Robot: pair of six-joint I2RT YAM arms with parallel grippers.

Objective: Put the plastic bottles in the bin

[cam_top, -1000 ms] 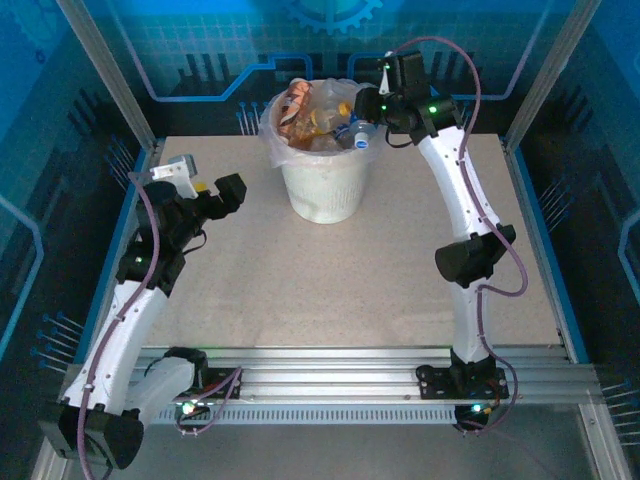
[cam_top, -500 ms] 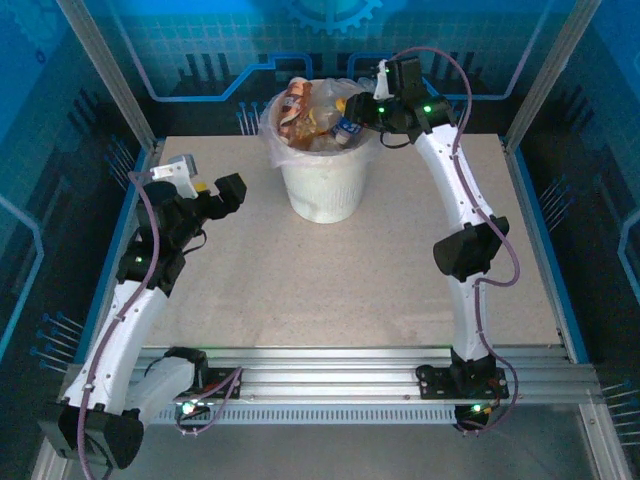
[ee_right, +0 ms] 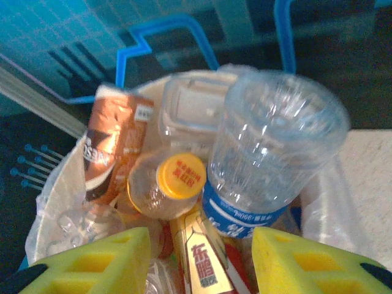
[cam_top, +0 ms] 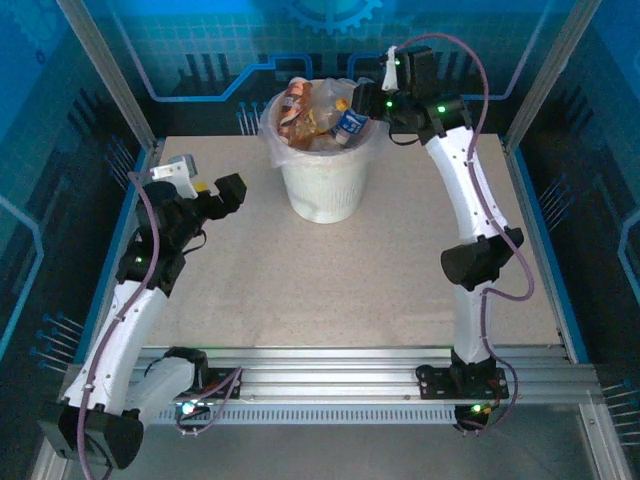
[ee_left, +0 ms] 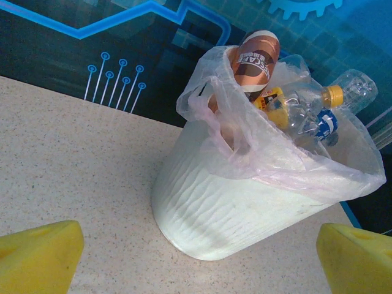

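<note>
The bin (cam_top: 320, 190) is a white bucket lined with a thin bag, standing at the back middle of the table and piled with several plastic bottles. My right gripper (cam_top: 372, 104) hovers over its right rim, open. A clear bottle with a blue label (ee_right: 269, 147) lies on the pile just beyond the yellow fingertips (ee_right: 294, 263), apart from them. Beside it are a yellow-capped bottle (ee_right: 177, 177) and a brown-labelled bottle (ee_right: 113, 147). My left gripper (cam_top: 205, 180) stands open and empty at the left of the table, facing the bin (ee_left: 233, 202).
The speckled table (cam_top: 330, 290) is ringed by a metal frame with blue patterned walls. The bag's edge (ee_left: 214, 116) hangs loose over the bin's rim. A clear boxy container (ee_right: 193, 110) lies at the back of the pile.
My right gripper has risen and moved a little back over the bin's rim, and its jaws have parted from the blue-labelled bottle, which now rests on the pile. The left arm is unmoved.
</note>
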